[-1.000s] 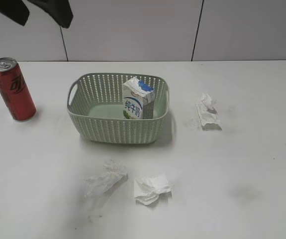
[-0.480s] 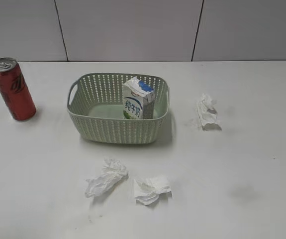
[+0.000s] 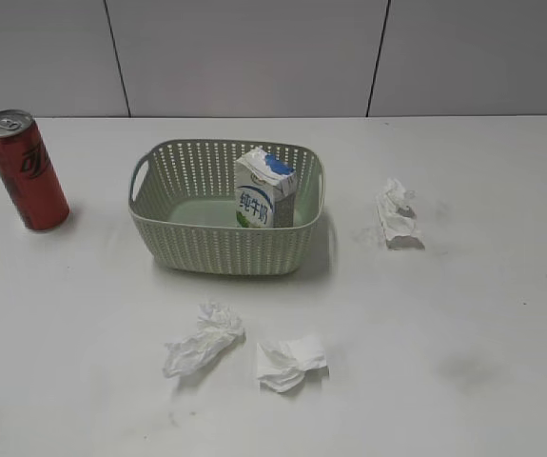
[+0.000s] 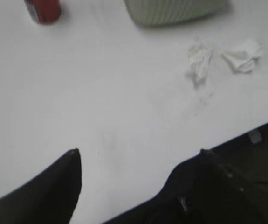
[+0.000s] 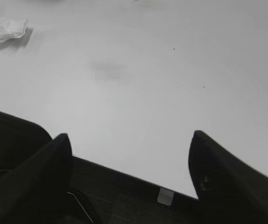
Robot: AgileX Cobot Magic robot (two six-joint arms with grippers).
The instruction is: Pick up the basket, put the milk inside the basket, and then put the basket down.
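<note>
Arm seen at the top left a second ago is gone from the exterior view; basket, milk and the rest have not shifted. Left gripper point(image 4: 136, 156) has its jaws spread wide with nothing between them, hanging above bare table point(image 4: 101, 93) near the front edge. Right gripper point(image 5: 129, 140) likewise spread and empty, over the table's front edge (a faint grey smudge on the surface ahead of it). Neither gripper shows in the exterior view. Basket point(image 3: 225, 249) sits flat on the table, centre-left. Milk point(image 3: 264, 188) stands upright inside it, toward the right end, top poking above the rim. Can point(image 3: 24, 170) stands well left of the basket. Two tissues point(image 3: 203, 340) lie in front of the basket, side by side; a third wad point(image 3: 396, 215) lies to its right, apart from it.
</note>
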